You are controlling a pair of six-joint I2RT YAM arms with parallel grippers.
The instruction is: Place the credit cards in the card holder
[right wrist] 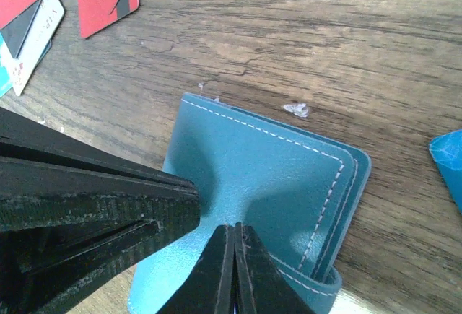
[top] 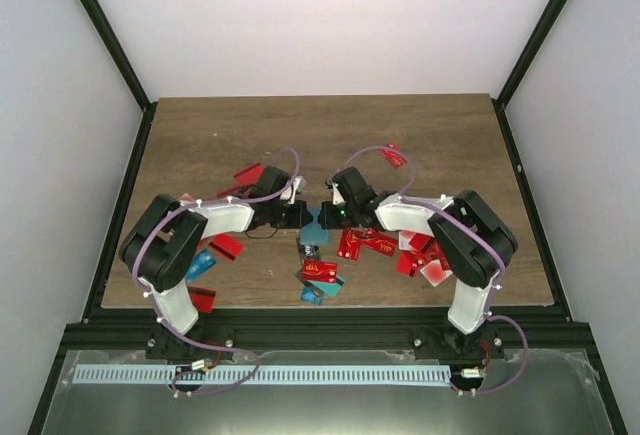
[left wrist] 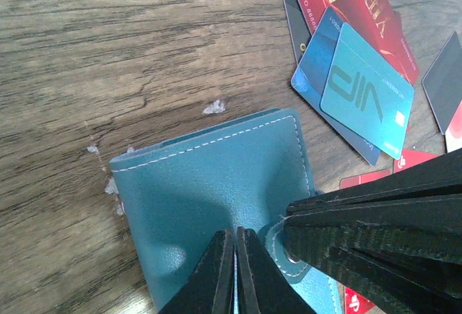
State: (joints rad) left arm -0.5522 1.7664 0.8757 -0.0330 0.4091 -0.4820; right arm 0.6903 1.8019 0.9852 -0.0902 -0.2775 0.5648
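Teal card holder, centre: left gripper and right gripper both clenched on it. We fear its soft cover slipping out if they pull apart unevenly.

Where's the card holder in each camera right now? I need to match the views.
Top external: card holder sits just below picture centre.
Left wrist: card holder fills the lower centre, stitched edge uppermost.
Right wrist: card holder runs from centre to bottom.
Shared landmark: white fleck just off its stitched edge, in both wrist views; too small to see from above.
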